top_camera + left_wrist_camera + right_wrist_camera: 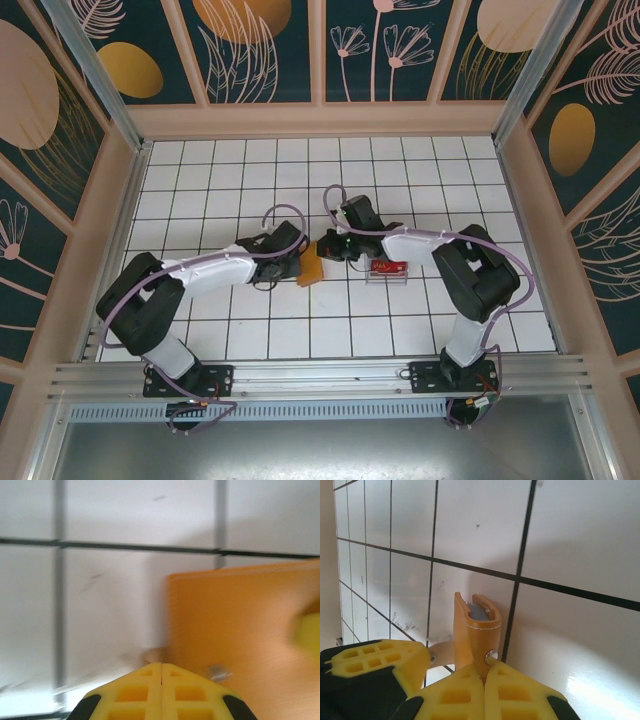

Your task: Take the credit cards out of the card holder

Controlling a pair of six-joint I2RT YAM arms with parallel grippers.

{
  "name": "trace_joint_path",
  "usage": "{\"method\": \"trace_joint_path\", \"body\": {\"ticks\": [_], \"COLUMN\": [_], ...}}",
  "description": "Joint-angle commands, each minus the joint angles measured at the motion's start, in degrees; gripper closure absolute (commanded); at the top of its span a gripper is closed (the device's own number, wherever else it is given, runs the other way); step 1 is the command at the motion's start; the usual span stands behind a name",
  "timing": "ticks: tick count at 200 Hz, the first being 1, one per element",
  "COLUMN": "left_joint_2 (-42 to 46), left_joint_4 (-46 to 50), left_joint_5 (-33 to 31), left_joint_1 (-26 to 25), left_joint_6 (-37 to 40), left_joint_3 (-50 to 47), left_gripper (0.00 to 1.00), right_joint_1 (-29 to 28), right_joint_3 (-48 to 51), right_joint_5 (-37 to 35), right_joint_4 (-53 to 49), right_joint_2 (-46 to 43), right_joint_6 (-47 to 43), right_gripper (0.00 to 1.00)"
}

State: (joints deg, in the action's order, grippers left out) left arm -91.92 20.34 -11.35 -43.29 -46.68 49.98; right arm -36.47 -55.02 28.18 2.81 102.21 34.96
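The tan-orange card holder [311, 270] is over the white tiled table, held between both grippers. My right gripper [333, 247] is shut on one end of it, by a metal snap [491, 655]. In the right wrist view the card holder [472, 630] shows a grey-blue lining in its narrow opening. My left gripper [161, 666] is shut, its tips pinching a short tan strap [154, 655] at the edge of the card holder [240, 630]. The left gripper's yellow fingers [375, 662] also appear beside the holder. The credit cards are hidden.
A small clear plastic box [388, 268] with red contents sits just right of the right gripper. Wooden walls [320, 120] enclose the tiled table [300, 170] on three sides. Both arms reach in from the near edge and meet at the middle.
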Motion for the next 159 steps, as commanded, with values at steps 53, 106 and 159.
{"method": "trace_joint_path", "body": {"ticks": [53,106,159], "left_joint_2": [8.2,14.2,14.9], "left_joint_4": [5.0,0.3,0.0], "left_joint_5": [-0.6,3.2,3.4], "left_joint_1": [0.9,0.9,0.9], "left_joint_6": [0.3,1.2,1.1], "left_joint_3": [1.4,1.9,2.5], "left_gripper": [1.0,1.0,1.0], "right_joint_1": [0.2,-1.2,-3.5], "right_joint_3": [-3.4,-5.7,-7.5], "right_joint_5": [-1.3,-2.2,-0.5], "right_joint_4": [-2.5,-4.2,-4.7], "right_joint_2": [2.1,1.6,2.1], "right_joint_6": [-1.2,-2.5,-4.4], "right_gripper": [0.8,0.52,0.44]}}
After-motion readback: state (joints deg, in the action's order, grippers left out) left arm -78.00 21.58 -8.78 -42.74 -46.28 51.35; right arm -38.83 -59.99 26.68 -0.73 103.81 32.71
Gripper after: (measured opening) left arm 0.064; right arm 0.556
